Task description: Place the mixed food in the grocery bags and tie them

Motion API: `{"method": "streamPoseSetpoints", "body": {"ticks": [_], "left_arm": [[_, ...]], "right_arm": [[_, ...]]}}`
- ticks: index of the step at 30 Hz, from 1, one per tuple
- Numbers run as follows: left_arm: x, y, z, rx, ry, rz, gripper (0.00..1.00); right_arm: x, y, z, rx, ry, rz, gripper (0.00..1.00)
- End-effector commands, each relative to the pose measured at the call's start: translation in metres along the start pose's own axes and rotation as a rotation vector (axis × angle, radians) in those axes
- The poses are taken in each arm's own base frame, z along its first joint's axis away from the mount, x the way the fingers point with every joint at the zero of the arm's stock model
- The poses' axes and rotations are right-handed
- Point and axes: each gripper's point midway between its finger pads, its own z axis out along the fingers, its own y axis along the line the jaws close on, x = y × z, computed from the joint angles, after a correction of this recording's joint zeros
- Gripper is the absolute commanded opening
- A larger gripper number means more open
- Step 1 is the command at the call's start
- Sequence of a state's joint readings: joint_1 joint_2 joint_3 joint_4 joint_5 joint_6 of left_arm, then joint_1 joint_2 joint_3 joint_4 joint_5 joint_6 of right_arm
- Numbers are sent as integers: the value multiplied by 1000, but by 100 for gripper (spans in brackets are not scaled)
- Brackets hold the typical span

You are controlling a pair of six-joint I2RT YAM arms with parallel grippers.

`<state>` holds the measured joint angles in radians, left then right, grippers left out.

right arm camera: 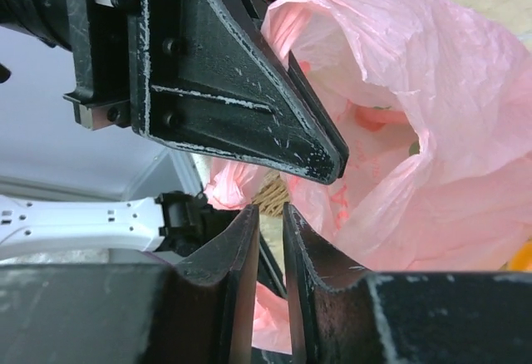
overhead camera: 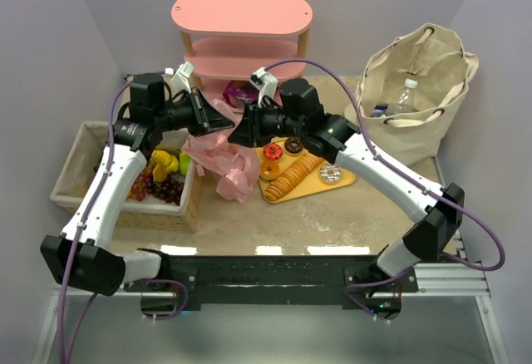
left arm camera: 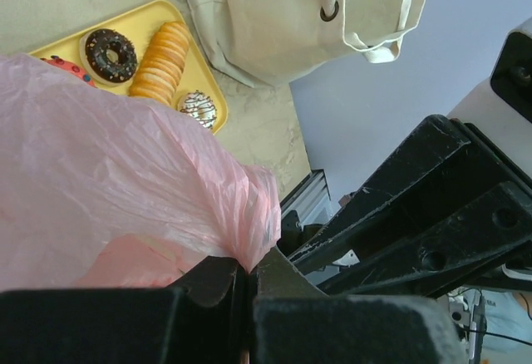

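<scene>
The pink plastic bag [overhead camera: 223,160] hangs crumpled above the table centre. My left gripper [overhead camera: 224,120] is shut on a bunched edge of it; in the left wrist view the jaws [left arm camera: 248,269] pinch the pink film [left arm camera: 108,189]. My right gripper [overhead camera: 238,133] is right beside it, tip to tip. In the right wrist view its jaws [right arm camera: 270,211] stand a narrow gap apart with nothing between the tips, next to the bag [right arm camera: 432,131] and the left fingers [right arm camera: 249,106]. The beige canvas bag [overhead camera: 416,73] stands open at the far right with a water bottle [overhead camera: 405,96] inside.
A yellow tray [overhead camera: 309,188] with donuts and a long bread loaf lies just right of the pink bag. A woven basket [overhead camera: 79,164] with grapes and yellow fruit stands at the left. A pink shelf [overhead camera: 241,27] stands at the back.
</scene>
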<state>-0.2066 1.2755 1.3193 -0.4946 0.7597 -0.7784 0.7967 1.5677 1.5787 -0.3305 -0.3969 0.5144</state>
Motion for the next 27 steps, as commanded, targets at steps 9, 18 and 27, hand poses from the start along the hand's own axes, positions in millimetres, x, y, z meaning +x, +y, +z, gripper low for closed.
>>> {"method": "streamPoseSetpoints", "body": {"ticks": [9, 18, 27], "left_arm": [[-16, -32, -16, 68, -58, 17, 0], [-28, -28, -25, 41, -138, 14, 0], [-41, -9, -37, -17, -211, 6, 0]], "right_arm": [[22, -25, 13, 408, 41, -261, 23], [68, -92, -2, 610, 122, -366, 32], [121, -151, -40, 788, 215, -350, 67]]}}
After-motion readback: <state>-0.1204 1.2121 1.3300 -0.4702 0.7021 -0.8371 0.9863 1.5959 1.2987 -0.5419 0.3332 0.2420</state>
